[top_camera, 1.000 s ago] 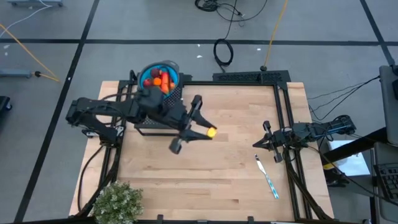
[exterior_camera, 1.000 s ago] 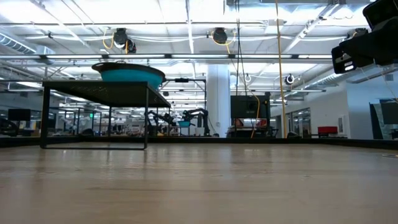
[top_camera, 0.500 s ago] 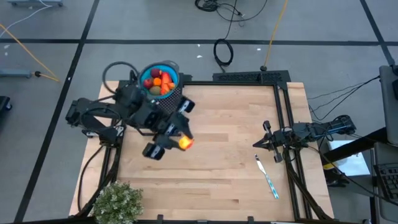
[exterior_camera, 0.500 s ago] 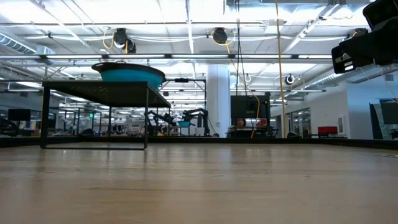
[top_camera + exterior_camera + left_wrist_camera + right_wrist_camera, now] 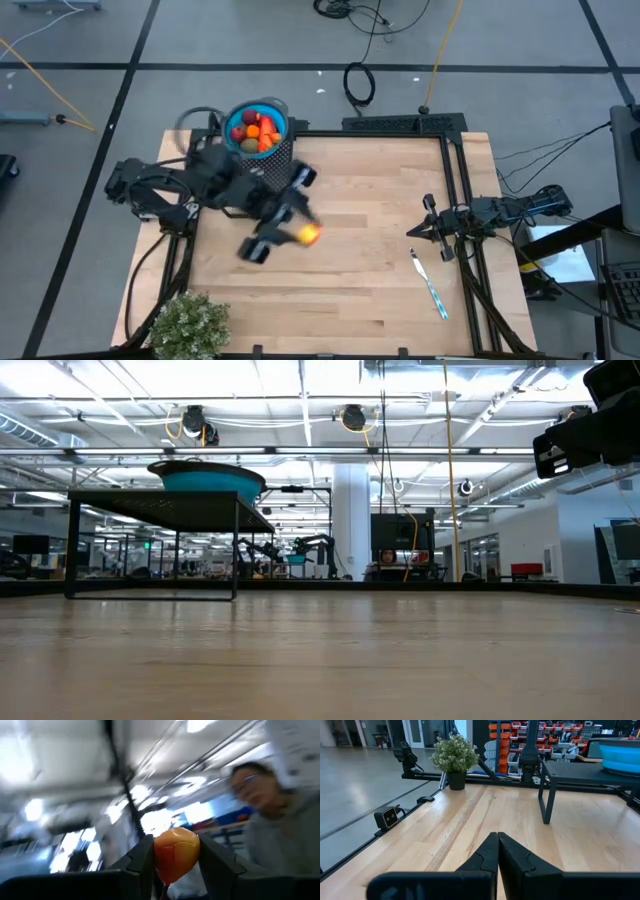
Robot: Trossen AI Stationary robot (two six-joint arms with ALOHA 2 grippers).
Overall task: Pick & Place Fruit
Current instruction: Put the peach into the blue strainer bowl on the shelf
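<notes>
A small round orange-yellow fruit [image 5: 309, 234] hangs over the middle-left of the wooden table, with my left gripper [image 5: 305, 233] part open around it; in the left wrist view the fruit [image 5: 176, 851] fills the gap between the fingers. A blue bowl [image 5: 257, 128] with several red, orange and olive fruit pieces rests on a black stand [image 5: 150, 510] at the table's far left. My right gripper [image 5: 415, 232] waits shut and empty at the table's right side, level above the wood. My left gripper pinches the orange-yellow fruit by two opposite sides [image 5: 159, 855] between its two fingers [image 5: 141, 860]. The fingers come from the table's left side and slant upward. The fruit is lifted clear of the table.
A slim white and blue utensil [image 5: 430, 285] lies on the table near my right gripper. A bushy green plant [image 5: 188, 325] stands at the near left corner. A person [image 5: 280, 820] shows beyond the table in the left wrist view.
My left gripper has carried the orange-yellow fruit toward the table's left and near edges, tipping upward and rolling as it went. The arm has drawn back from over the bowl, which now shows whole. The fruit stays pinched and clear of the table.
</notes>
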